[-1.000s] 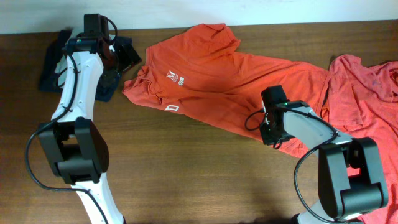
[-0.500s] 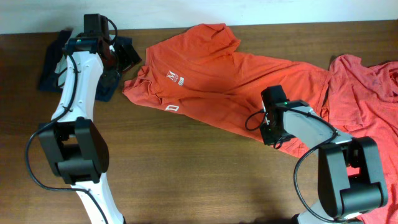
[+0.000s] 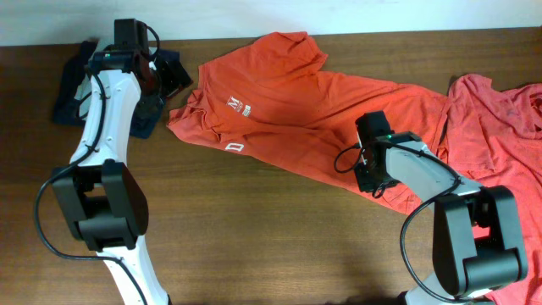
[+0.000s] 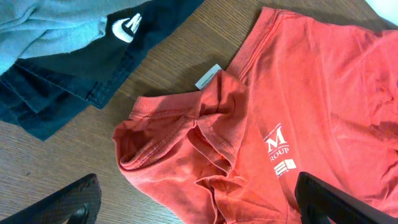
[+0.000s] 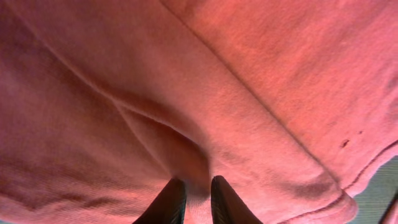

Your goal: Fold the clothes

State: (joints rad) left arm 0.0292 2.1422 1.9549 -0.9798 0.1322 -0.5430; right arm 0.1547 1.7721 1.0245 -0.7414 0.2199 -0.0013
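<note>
Slightly, the right hand point(image 5: 198, 190) has shifted toward the far edge of the surface point(image 3: 254, 246), part open over a fold of the T-shirt point(image 3: 288, 102); the left hand point(image 4: 199, 205) stands wide open. A shallow nip could slip when pulled.

The left arm point(image 3: 106, 110) and right arm point(image 3: 419, 169) pair white shell links with bulky black joint housings; a thin black cable loops behind each pincer. The left gripper point(image 4: 199, 200) has black fingers point(image 4: 62, 202) with a woven-look texture; the right gripper point(image 5: 198, 202) has slim, dark, smooth ones
</note>
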